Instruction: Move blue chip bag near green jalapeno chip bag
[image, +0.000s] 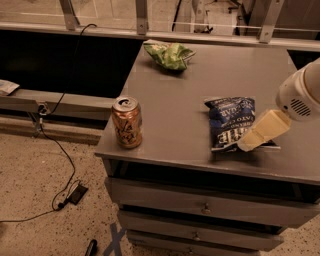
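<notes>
The blue chip bag (229, 121) lies flat on the right front part of the grey cabinet top (200, 85). It is dark navy with white lettering. The green jalapeno chip bag (169, 54) lies crumpled at the far edge of the top, well apart from the blue bag. My gripper (250, 141), cream-coloured, reaches in from the right on a white arm (300, 97). Its tip is at the blue bag's lower right corner and overlaps the bag's edge. Nothing is lifted.
An orange soda can (127, 122) stands upright near the front left corner of the cabinet top. Drawers (200, 205) are below. A black cable (55, 145) and a plug lie on the speckled floor to the left. A metal railing runs behind the cabinet.
</notes>
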